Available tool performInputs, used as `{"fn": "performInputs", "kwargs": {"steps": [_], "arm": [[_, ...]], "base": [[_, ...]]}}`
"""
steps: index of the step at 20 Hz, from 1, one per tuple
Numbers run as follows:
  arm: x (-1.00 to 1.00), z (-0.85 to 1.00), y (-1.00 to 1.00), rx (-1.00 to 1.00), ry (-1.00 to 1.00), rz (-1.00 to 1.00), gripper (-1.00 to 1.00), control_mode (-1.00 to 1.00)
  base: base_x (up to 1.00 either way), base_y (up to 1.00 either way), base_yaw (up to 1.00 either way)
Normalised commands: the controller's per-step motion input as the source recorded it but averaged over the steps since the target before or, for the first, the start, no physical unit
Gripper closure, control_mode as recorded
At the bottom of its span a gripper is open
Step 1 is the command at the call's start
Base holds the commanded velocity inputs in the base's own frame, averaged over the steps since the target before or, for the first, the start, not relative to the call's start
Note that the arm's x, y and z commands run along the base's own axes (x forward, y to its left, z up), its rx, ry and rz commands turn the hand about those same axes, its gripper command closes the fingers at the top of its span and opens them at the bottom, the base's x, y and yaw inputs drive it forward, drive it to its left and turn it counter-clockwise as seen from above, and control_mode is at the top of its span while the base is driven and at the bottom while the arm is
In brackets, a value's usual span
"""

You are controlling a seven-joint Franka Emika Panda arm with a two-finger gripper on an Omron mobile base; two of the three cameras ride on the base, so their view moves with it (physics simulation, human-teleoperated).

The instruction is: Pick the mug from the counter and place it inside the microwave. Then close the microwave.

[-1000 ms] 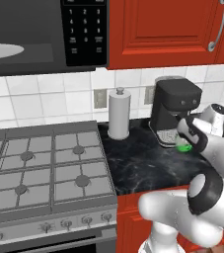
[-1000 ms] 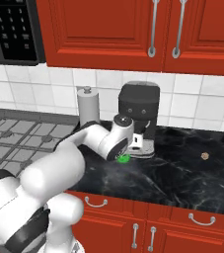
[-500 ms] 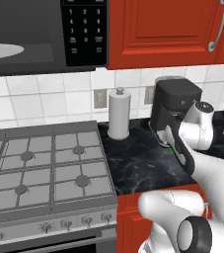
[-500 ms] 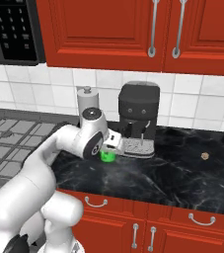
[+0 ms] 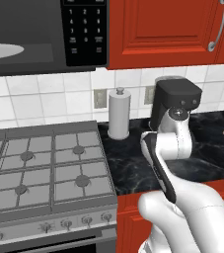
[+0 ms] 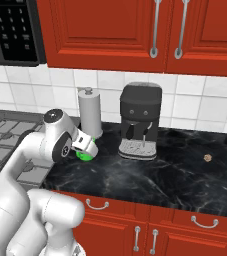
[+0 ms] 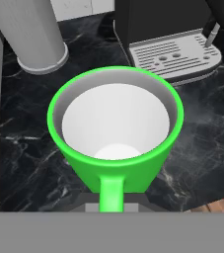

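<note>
The mug [image 6: 85,154] (jaws clamped) has swung left, toward the stove.

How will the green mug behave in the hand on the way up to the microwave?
Probably rigid: the mug keeps a clean round rim. Likely light, since it looks empty inside. Held at the handle side by the hand, it might swing or slip if moved fast.

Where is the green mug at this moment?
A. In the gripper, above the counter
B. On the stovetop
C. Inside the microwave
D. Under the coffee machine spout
A: the hand view shows the mug clamped by its handle at the gripper, with the black counter below it.
</note>
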Motion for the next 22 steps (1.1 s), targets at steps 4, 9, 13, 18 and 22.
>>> {"fn": "performInputs", "kwargs": {"steps": [4, 9, 13, 18, 22], "arm": [[-0.05, 0.02, 0.32, 0.08, -0.07, 0.07, 1.00, -1.00], [-0.24, 0.20, 0.13, 0.09, -0.07, 0.11, 1.00, -1.00], [-0.42, 0.28, 0.00, 0.03, -0.12, 0.10, 1.00, -1.00], [-0.43, 0.36, 0.00, 0.00, -0.08, 0.03, 1.00, -1.00], [-0.48, 0.38, 0.00, 0.00, -0.02, 0.00, 1.00, -1.00]], "base": [[0.00, 0.00, 0.00], [0.00, 0.00, 0.00], [0.00, 0.00, 0.00], [0.00, 0.00, 0.00], [0.00, 0.00, 0.00]]}}
